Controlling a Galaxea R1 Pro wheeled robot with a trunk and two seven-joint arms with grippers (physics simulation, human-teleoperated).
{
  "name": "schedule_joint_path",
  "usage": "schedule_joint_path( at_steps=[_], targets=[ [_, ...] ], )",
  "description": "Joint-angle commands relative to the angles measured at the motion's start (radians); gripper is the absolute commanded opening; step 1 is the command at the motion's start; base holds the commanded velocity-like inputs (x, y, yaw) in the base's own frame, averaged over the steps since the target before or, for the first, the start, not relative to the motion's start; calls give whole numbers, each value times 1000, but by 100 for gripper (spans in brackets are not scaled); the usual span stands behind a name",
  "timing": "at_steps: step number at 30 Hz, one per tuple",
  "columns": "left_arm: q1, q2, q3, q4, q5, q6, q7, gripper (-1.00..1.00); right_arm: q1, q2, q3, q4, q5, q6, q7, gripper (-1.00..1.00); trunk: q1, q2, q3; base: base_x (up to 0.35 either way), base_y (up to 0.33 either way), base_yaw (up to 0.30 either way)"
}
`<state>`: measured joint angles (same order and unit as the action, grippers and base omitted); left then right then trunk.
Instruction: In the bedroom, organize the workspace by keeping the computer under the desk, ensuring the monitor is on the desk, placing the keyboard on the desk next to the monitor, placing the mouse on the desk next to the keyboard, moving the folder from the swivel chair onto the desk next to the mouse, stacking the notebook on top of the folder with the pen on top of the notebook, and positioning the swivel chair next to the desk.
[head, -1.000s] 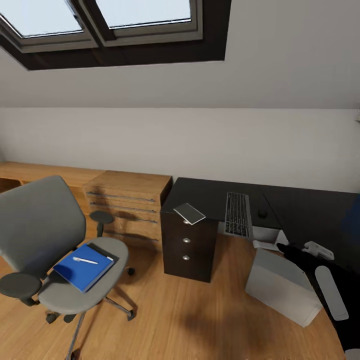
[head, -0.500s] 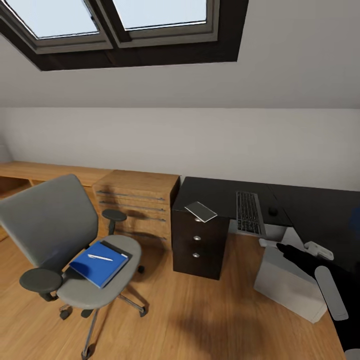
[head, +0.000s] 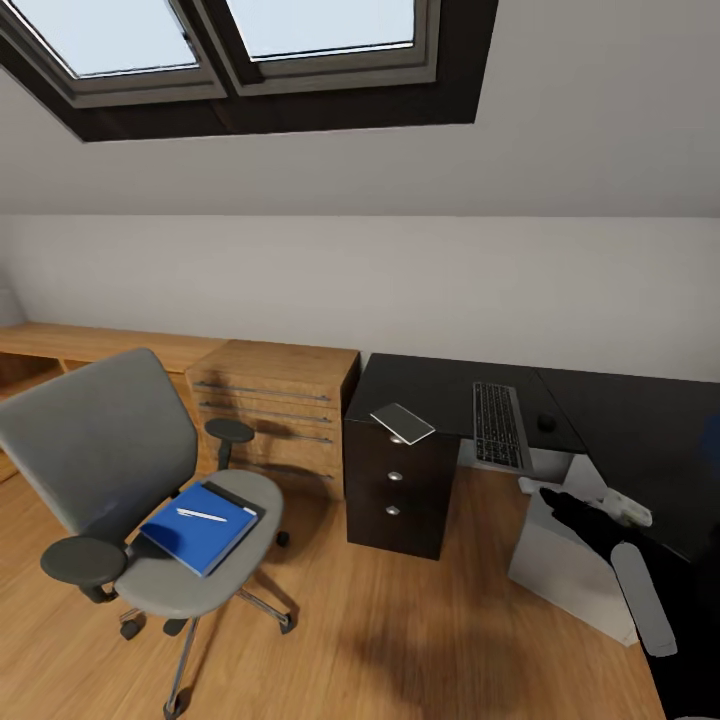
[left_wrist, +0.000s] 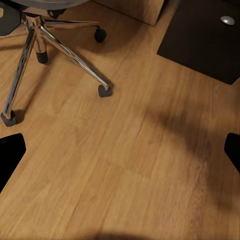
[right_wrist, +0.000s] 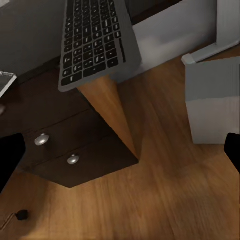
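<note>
At lower right of the head view, the right gripper (head: 548, 493) reaches forward from a black forearm with a pale grey panel, its tip over the near top edge of the grey computer (head: 560, 560) standing on the wood floor (head: 400, 640) beside the black desk (head: 440, 385). Both wrist views show dark fingertips (right_wrist: 10, 155) at opposite frame edges, so both the right and left pairs stand wide apart, holding nothing. On the desk lie the keyboard (head: 497, 424), overhanging the near edge, and the mouse (head: 546, 422) just beside it. The blue folder (head: 197, 525) with the pen (head: 200, 515) on top rests on the swivel chair (head: 120, 480) seat, well apart from the desk. Compared with half a second ago, the right arm has drawn slightly left and down; the view itself is unchanged.
</note>
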<state>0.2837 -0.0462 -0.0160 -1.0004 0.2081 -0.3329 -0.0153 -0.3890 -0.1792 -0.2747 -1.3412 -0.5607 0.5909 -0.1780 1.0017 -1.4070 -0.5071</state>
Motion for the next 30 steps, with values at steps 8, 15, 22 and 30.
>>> schedule_joint_path(
  at_steps=[8, 15, 22, 30],
  targets=[
    [0, 0, -1, 36, 9, -2, -2, 100, 135, 73, 0, -80, 112, -152, -10, 100, 0, -1, -1, 0, 0, 0],
    [0, 0, -2, 55, 8, -3, -2, 100, 313, 248, 2, -82, 367, -395, -4, 100, 0, -1, -1, 0, 0, 0],
    [0, -3, -6, 57, 6, -3, -2, 100, 388, 276, 2, 94, 416, -634, -8, 100, 0, -1, -1, 0, 0, 0],
    [0, -3, -6, 57, 6, -3, -2, 100, 399, 276, 2, 314, 423, -793, -5, 100, 0, -1, -1, 0, 0, 0]
  ],
)
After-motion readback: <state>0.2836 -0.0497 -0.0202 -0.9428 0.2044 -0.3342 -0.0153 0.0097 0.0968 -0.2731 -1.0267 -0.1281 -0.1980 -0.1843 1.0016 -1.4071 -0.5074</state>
